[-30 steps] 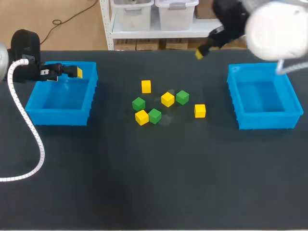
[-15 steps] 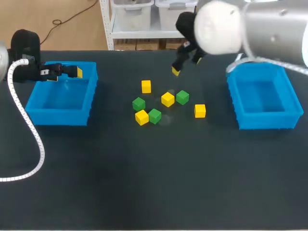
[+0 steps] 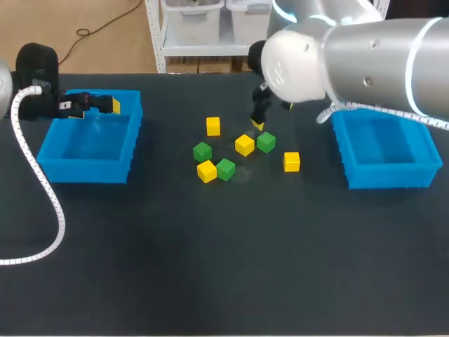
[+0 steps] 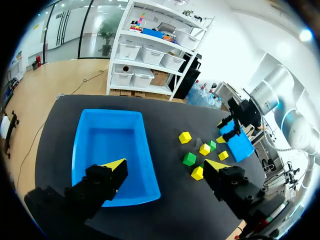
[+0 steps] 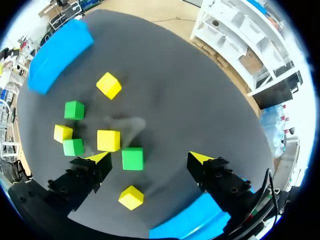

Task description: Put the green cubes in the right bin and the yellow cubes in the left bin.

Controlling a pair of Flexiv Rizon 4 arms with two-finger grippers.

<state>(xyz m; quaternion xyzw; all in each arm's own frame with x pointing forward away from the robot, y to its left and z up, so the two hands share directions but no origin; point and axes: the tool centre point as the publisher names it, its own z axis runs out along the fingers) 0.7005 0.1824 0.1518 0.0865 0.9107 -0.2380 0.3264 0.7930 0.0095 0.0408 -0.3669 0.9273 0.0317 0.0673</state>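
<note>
The right arm (image 3: 351, 63) has swung from the right blue plastic bin (image 3: 382, 151) to the cubes. The right claw (image 5: 150, 159), fingers apart, hangs over a small green cube (image 5: 132, 158) on the dark surface (image 3: 210, 246). The left claw (image 4: 166, 165), also apart, hovers over the left blue plastic bin (image 4: 107, 145).

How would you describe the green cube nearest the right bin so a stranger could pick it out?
Start at the right blue plastic bin on the dark table and look toward the cluster of cubes mid-table. The green cube is the green one closest to that bin, beside a yellow cube. Unlike the other two green cubes, it lies nearest the right arm's yellow-tipped fingers.
</note>
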